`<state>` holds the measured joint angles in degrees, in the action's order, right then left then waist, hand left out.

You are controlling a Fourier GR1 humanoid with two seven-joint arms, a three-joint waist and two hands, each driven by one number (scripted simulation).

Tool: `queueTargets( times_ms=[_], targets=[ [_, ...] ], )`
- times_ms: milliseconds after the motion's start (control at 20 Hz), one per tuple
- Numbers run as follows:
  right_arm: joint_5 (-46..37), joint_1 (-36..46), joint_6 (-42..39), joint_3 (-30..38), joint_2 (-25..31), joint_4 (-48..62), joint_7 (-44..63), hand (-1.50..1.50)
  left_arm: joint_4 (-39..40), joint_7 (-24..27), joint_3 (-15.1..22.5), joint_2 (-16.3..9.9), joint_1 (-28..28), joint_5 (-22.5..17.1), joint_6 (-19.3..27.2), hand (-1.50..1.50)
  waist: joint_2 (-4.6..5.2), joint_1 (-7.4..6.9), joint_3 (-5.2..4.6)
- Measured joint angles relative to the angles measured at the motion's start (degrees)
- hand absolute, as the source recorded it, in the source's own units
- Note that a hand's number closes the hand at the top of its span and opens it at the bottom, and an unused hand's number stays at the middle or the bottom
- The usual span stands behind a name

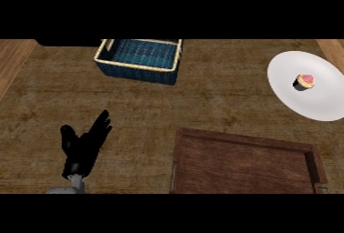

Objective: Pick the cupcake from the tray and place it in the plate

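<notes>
Brown wooden counter (134, 113): fills the view, grain running left to right; everything else stands on it.
Wooden tray (245, 166): dark brown, low-rimmed, near and right of centre; its bed shows bare, with no cupcake on it.
White plate (306, 86): round, far right, well apart from the tray and beyond it.
Blue basket (139, 59): cream-rimmed, woven, far and left of centre; it has no part in the task.
Left hand (82, 148): black, at the near left, forearm coming in from the lower edge; fingers straight and slightly spread, pointing away and a little right, thumb set off to the left; it holds nothing and rests.
Right hand: does not show in the view, so its fingers cannot be told.
Cupcake (304, 82): pink-topped in a dark case, small, standing on the plate a little left of the plate's middle, upright as far as can be told.
Key relation: the cupcake lies far and well to the right of the left hand's fingers, with bare counter between; the right side is nearer to it.
Long axis: none to speak of; the cupcake is squat and round.
Judgement: the placing looks done, with little left beyond clearing away.
</notes>
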<state>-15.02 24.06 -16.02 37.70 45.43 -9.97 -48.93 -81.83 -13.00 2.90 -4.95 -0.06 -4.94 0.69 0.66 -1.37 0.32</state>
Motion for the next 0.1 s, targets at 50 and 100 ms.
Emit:
queueTargets(
  times_ms=[50, 100],
  targets=[
    [-0.1, -0.3, 0.5, -0.2, -0.3, 0.1, -0.3, -1.5, 0.2, -0.2, -0.1, 0.0, -0.4, 0.0, 0.1, 0.0, 0.0, 0.0, 0.0],
    [-0.1, -0.8, 0.3, -0.3, 0.0, 0.1, -0.4, -1.5, 0.3, 0.1, -0.2, 0.0, 0.0, -0.1, 0.0, 0.0, -0.03, 0.02, 0.0]
  ],
)
